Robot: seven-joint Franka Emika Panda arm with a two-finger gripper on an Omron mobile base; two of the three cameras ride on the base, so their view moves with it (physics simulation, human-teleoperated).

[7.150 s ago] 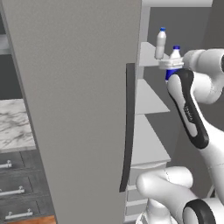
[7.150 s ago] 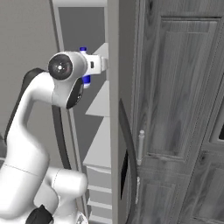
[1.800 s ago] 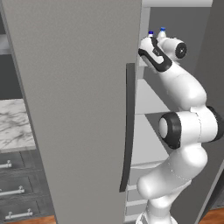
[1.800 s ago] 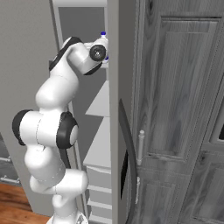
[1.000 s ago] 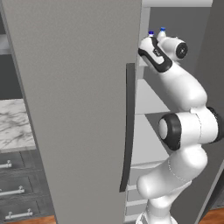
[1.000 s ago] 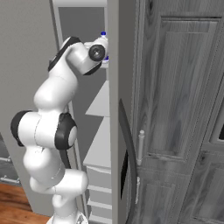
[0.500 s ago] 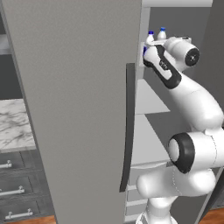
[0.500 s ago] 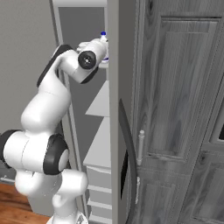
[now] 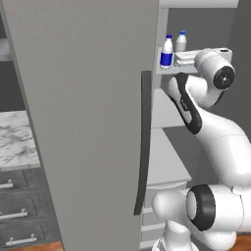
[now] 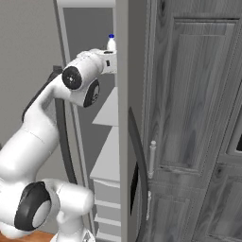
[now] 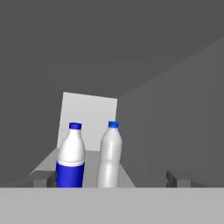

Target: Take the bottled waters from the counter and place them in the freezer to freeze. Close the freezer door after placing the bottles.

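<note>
— Grey walls of the freezer [image 9: 196, 29] close in around a white top shelf [image 9: 169, 68], and the two bottles stand on it. What can't you make out?

— A fair bit. From the left base view the open freezer door [image 9: 88, 122] covers most of the picture, so the counter [image 9: 17, 142] shows as a strip of marble at the left edge. The door's dark handle [image 9: 142, 142] is plain enough. From the right base view the freezer's open door cuts off the shelf; of the bottles I see the blue cap and neck of one. Which one, I cannot say.

— And the bottles themselves?

— In the hand view both stand upright and close together. The blue-label bottle [image 11: 71, 157] is on the left, the plain bottle [image 11: 110, 155] beside it on the right. Their bases are cut off at the bottom of that view, and whether they touch each other is unclear.

— The gripper?

— The gripper [image 11: 113, 178] stands wide apart, one fingertip at each lower corner, both bottles between and beyond them. It holds nothing and touches neither bottle. In the left base view the hand sits just right of the bottles at shelf height
</note>
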